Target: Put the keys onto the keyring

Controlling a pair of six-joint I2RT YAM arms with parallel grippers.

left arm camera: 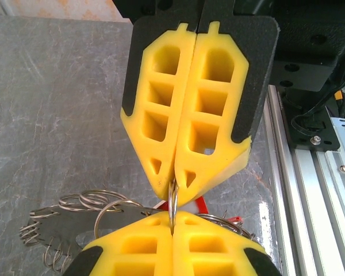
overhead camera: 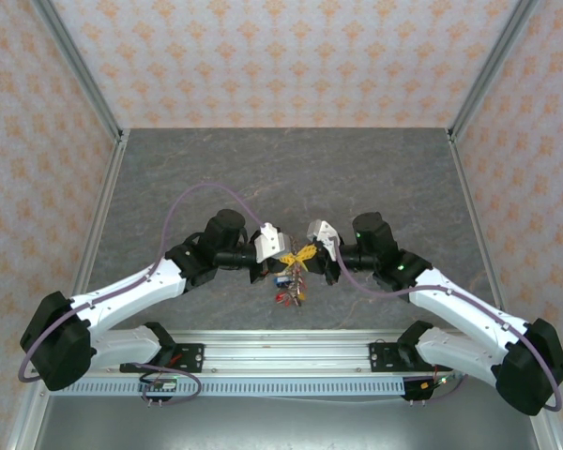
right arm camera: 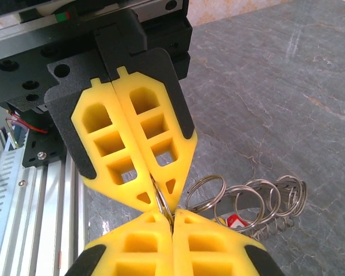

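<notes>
My two grippers meet tip to tip above the table's near middle, both shut on the same thin metal split ring (left arm camera: pixel 172 198). In the left wrist view my left gripper (left arm camera: pixel 172 217) rises from the bottom edge and the right gripper (left arm camera: pixel 173 183) comes down from above. In the right wrist view the right gripper (right arm camera: pixel 173 217) is at the bottom and the left gripper (right arm camera: pixel 160 198) above. The split ring (right arm camera: pixel 164 202) belongs to a bunch: a dark flat keyring (left arm camera: pixel 52 223) carrying several more split rings (right arm camera: pixel 247 204). Red-tagged keys (left arm camera: pixel 200 204) hang below (overhead camera: pixel 289 289).
The grey table (overhead camera: pixel 281 178) is walled at the back and both sides by patterned panels. An aluminium rail (overhead camera: pixel 281 352) carrying the arm bases runs along the near edge, in front of the dangling bunch.
</notes>
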